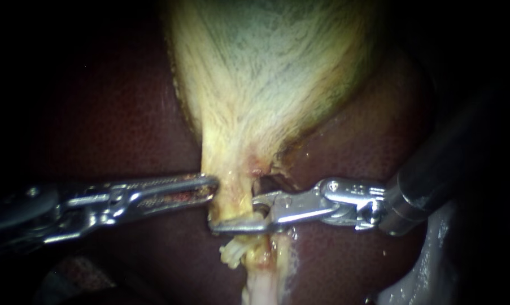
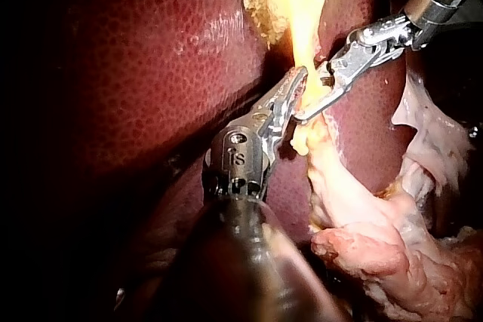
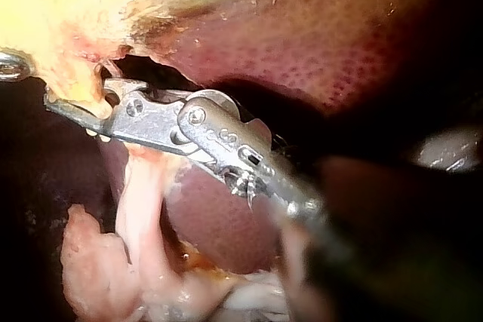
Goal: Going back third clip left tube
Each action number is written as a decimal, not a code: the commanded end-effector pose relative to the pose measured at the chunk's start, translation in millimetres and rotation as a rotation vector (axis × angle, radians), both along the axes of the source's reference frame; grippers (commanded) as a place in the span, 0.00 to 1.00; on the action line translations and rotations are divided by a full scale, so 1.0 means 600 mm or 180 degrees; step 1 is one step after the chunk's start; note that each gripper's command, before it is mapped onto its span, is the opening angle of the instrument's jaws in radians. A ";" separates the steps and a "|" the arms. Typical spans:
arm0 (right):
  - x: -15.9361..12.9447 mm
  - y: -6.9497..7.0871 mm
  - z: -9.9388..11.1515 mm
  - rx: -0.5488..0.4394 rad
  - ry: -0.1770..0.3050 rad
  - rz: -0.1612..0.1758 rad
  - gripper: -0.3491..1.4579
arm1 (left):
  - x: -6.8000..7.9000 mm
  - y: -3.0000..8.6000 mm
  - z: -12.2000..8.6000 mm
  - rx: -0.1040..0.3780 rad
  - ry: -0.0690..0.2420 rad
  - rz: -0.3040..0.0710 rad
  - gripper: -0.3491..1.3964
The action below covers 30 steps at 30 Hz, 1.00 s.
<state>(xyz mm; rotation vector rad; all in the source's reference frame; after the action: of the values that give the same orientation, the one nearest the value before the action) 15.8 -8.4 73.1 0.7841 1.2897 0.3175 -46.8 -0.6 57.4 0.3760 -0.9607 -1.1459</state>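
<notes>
The pale yellow gallbladder (image 1: 266,73) narrows to a neck over the dark red liver (image 1: 113,113). My left instrument (image 1: 212,188) comes in level from the left, its jaws shut on the side of that neck; the left wrist view shows the same hold (image 2: 296,84). My right instrument (image 1: 238,217) reaches in from the right just below. Its jaws are open and straddle the tube (image 1: 260,282) under the neck, the lower jaw crossing in front of it. A gap between these jaws also shows in the right wrist view (image 3: 79,99). I cannot tell any clip in the right jaws apart from the metal.
The pale ends of clips already placed stick out beside the tube. Loose pink fatty tissue (image 2: 377,262) lies beyond the jaws, also seen in the right wrist view (image 3: 98,269). Wet, shiny pale tissue (image 1: 424,271) lies under the right shaft. Liver surrounds the site on both sides.
</notes>
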 end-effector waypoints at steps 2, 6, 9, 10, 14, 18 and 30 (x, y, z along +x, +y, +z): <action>0.0001 -0.0001 -0.0001 0.0001 0.0000 0.0000 0.00 | 0.0000 0.0000 0.0000 0.0000 -0.0001 0.0000 0.00; 0.0002 -0.0002 -0.0001 0.0000 0.0000 0.0000 0.00 | 0.0000 0.0000 0.0000 0.0000 -0.0001 0.0001 0.00; 0.0002 -0.0003 -0.0002 0.0000 0.0000 0.0000 0.00 | 0.0000 0.0000 0.0000 0.0000 -0.0001 0.0001 0.00; 0.0002 -0.0004 -0.0002 -0.0001 0.0000 -0.0001 0.02 | 0.0000 0.0000 0.0000 0.0000 -0.0001 0.0001 0.00; 0.0006 -0.0008 -0.0001 -0.0078 0.0019 0.0004 0.29 | 0.0000 0.0000 0.0000 0.0000 -0.0001 0.0001 0.00; 0.0019 -0.0004 0.0002 -0.0397 0.0122 -0.0013 0.45 | 0.0001 0.0000 0.0000 0.0000 -0.0002 0.0001 0.00; -0.0012 0.0004 0.0015 -0.0699 0.0195 0.0000 0.51 | 0.0003 -0.0001 -0.0001 0.0000 -0.0002 0.0002 0.00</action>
<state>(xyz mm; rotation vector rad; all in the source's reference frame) 14.8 -8.1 74.1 0.6101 1.3562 0.1479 -46.6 -0.6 57.4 0.3766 -0.9607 -1.1458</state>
